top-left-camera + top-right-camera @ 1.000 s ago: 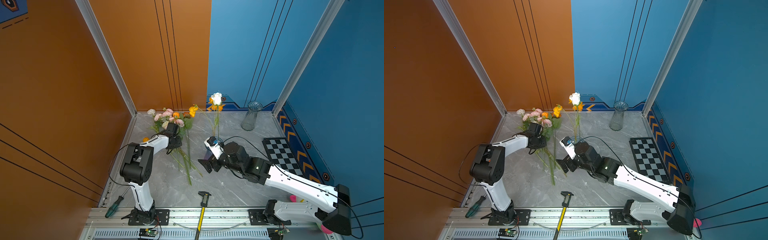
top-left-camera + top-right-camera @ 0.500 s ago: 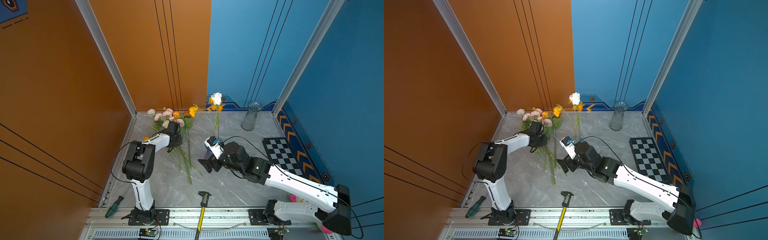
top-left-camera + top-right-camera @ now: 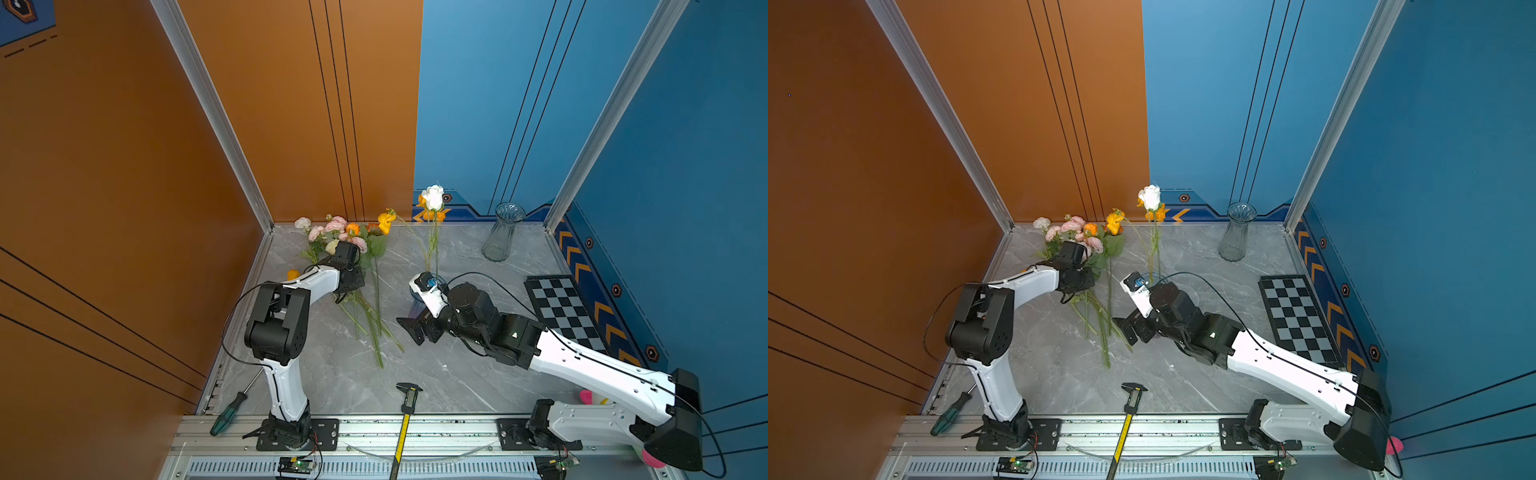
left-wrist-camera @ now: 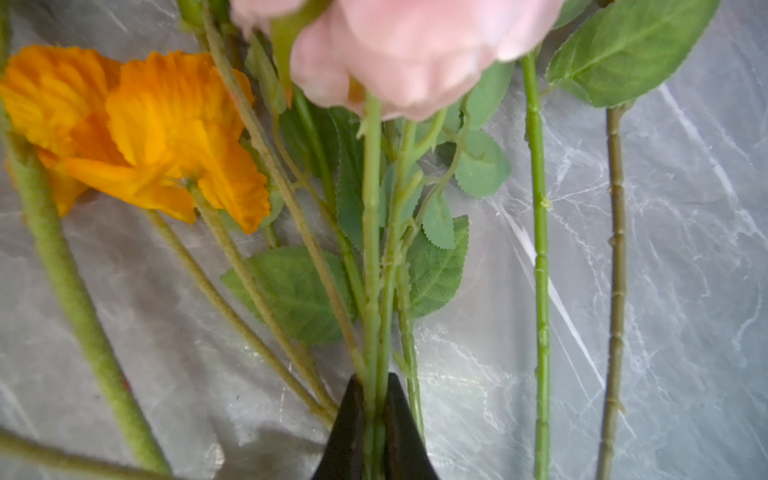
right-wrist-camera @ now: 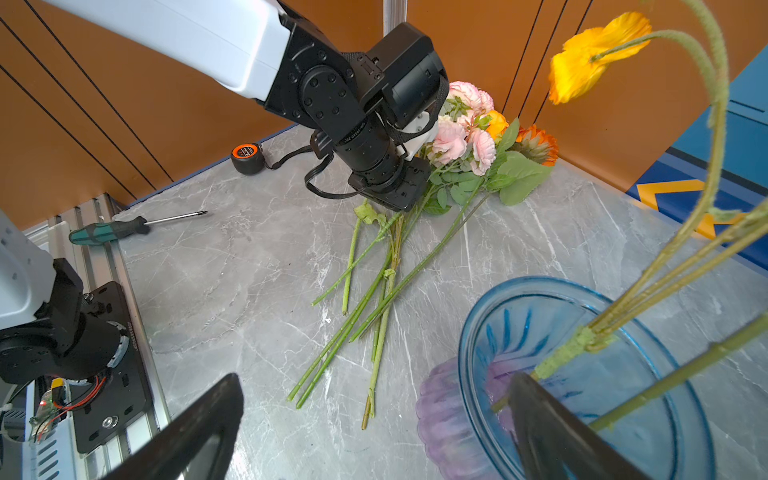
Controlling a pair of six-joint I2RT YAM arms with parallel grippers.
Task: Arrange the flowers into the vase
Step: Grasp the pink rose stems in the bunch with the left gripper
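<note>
Lifting now looks risky: on the marble table (image 3: 457, 374) the flowers (image 3: 345, 237) lie heaped at the far left with their leaves interlaced, so a pull could drag neighbours along or scatter them. The blue vase (image 5: 540, 286) at centre already holds a few stems. The right gripper (image 5: 376, 380) gapes wide and empty close by it. The left gripper (image 4: 374, 419) is pinched tight on the pink flower stems (image 4: 371, 291), which run straight between its fingers (image 4: 349, 432).
</note>
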